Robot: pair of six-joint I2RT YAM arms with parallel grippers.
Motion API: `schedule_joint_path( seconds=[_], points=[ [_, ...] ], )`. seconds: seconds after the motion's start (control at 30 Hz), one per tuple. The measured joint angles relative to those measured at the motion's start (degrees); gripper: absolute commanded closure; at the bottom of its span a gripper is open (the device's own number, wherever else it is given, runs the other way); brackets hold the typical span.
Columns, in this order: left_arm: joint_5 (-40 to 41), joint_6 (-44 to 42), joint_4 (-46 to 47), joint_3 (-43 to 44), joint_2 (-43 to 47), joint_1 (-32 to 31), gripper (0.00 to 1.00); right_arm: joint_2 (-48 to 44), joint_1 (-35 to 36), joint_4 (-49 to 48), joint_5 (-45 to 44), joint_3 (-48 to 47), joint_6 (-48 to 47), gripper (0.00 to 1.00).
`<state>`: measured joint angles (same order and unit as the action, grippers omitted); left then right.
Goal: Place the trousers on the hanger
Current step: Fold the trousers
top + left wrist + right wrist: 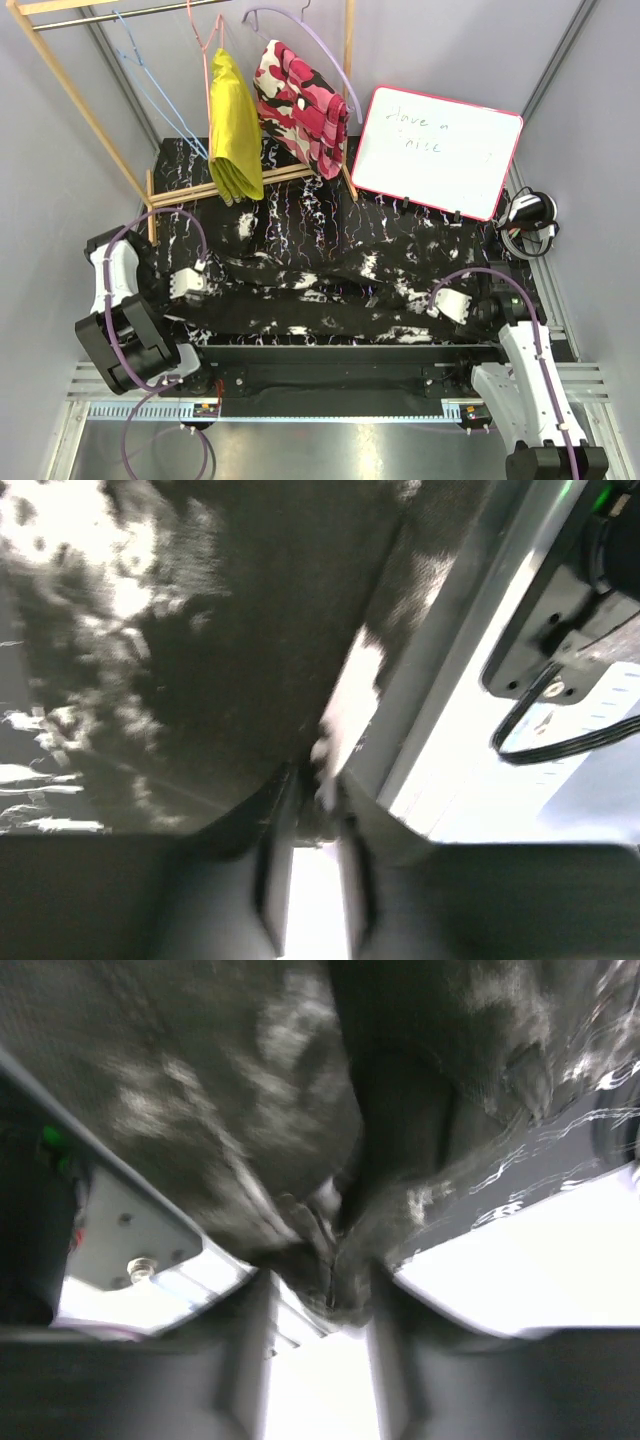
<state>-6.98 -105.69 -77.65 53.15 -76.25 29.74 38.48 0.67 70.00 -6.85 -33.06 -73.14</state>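
Observation:
The black trousers (pixel 330 280) with white blotches lie stretched across the dark table, between my two grippers. My left gripper (pixel 205 272) is slightly open and opening at their left end; in the left wrist view its fingers (pixel 275 870) stand apart around a fold of the fabric (pixel 200 630). My right gripper (pixel 435 300) is partly open and opening at their right end; in the right wrist view bunched fabric (pixel 330 1270) sits between the fingers (pixel 400 1360). The light-blue wire hanger (pixel 150 90) hangs from the wooden rack at the back left, apart from both grippers.
On the rack (pixel 90 105) a pink hanger holds a yellow garment (pixel 235 130) and a lilac hanger holds a pink camouflage garment (pixel 300 105). A whiteboard (pixel 435 150) leans at the back right. Headphones (pixel 528 215) lie at the right edge.

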Motion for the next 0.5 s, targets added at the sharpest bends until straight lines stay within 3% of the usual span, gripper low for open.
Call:
schedule_joint_path(
  seconds=[0.03, 0.07, 0.1, 0.23, 0.5],
  points=[
    [-0.37, -0.42, -0.24, 0.76, 0.46, 0.00, 0.62, 0.55, -0.07, 1.38, -0.02, -1.14, -0.17, 0.18],
    [-0.76, -0.76, -0.50, 1.77, 0.48, 0.00, 0.61, 1.31, -0.09, 2.01, 0.11, -2.80, -0.66, 0.16],
    [-1.44, -0.63, -0.66, 3.37, 0.42, 0.00, 0.60, 2.29, -0.09, 2.73, 0.85, -5.03, -0.13, 0.15],
    [-5.75, -0.11, -0.09, 10.95, 0.33, -0.02, 0.35, 5.44, -0.09, 5.01, 5.31, -14.78, 1.01, 0.12],
    [-20.61, 4.13, 0.48, 22.36, -3.48, -1.84, 0.17, 11.28, -0.09, 6.51, 12.59, -23.32, 4.94, 0.13]
  ],
)
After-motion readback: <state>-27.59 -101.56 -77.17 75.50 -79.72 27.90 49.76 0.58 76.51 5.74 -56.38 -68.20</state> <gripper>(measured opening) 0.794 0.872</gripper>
